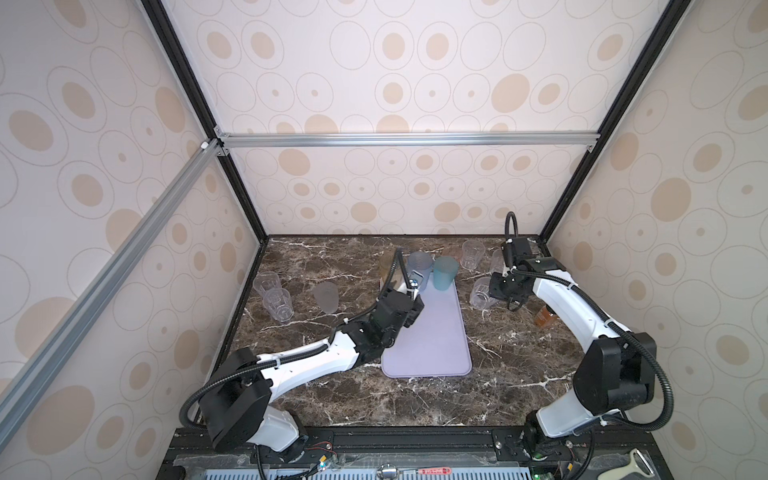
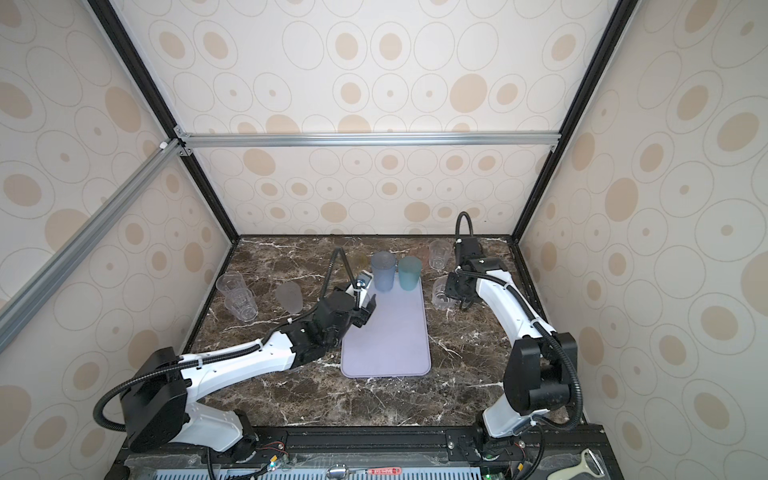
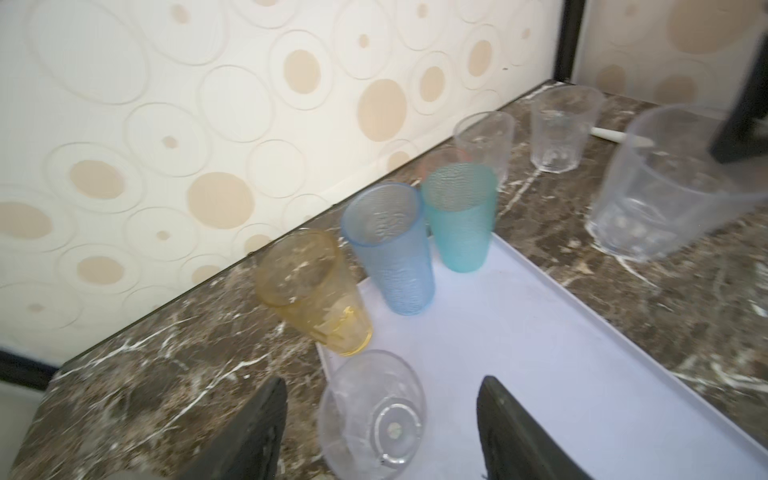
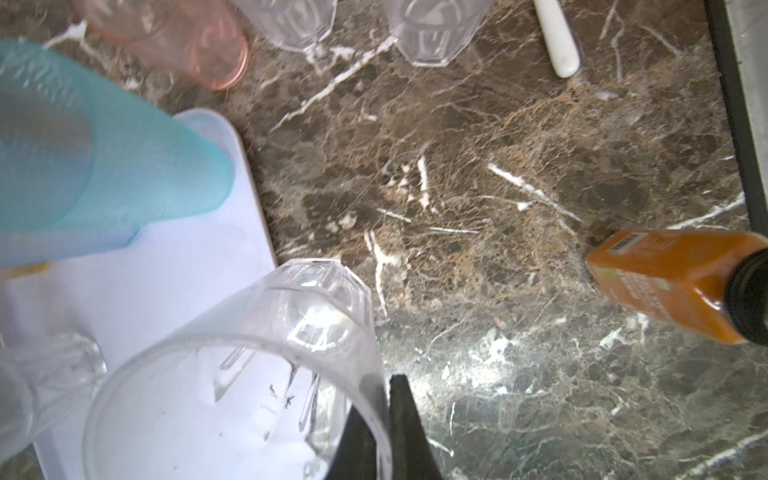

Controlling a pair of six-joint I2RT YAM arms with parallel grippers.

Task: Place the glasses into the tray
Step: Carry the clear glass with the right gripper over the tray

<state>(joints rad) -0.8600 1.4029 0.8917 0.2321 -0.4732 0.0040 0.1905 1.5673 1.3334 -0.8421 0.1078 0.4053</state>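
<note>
tray (image 1: 436, 345), both top views: flat on the middle of the marble counter (image 1: 415, 399), long sides running front to back.
grey-blue glass (image 1: 419, 266), teal glass (image 1: 445, 272): upright, side by side on the tray's far end.
left gripper (image 2: 368, 309): over the tray's left edge near the far end; jaw gap not readable here.
right gripper (image 1: 494, 296): just off the tray's right edge, at a tilted faceted clear glass (image 1: 481, 293).
counter's left edge: two clear glasses (image 1: 278, 305) touching; frosted glass (image 1: 326, 297) near them.
left wrist view, jaws: wide apart; short clear glass (image 3: 374, 415) between them at the tray's left edge, neither finger touching it.
amber glass (image 3: 316, 291): at the tray's far left corner, beside the grey-blue glass; on rim or counter, cannot tell.
right wrist view, jaws: pinched narrow on the faceted clear glass's wall, one finger inside, one outside; its base sits over the tray's right edge.
counter beyond the tray: pink glass (image 4: 178, 37), amber bottle (image 4: 673, 282).
</note>
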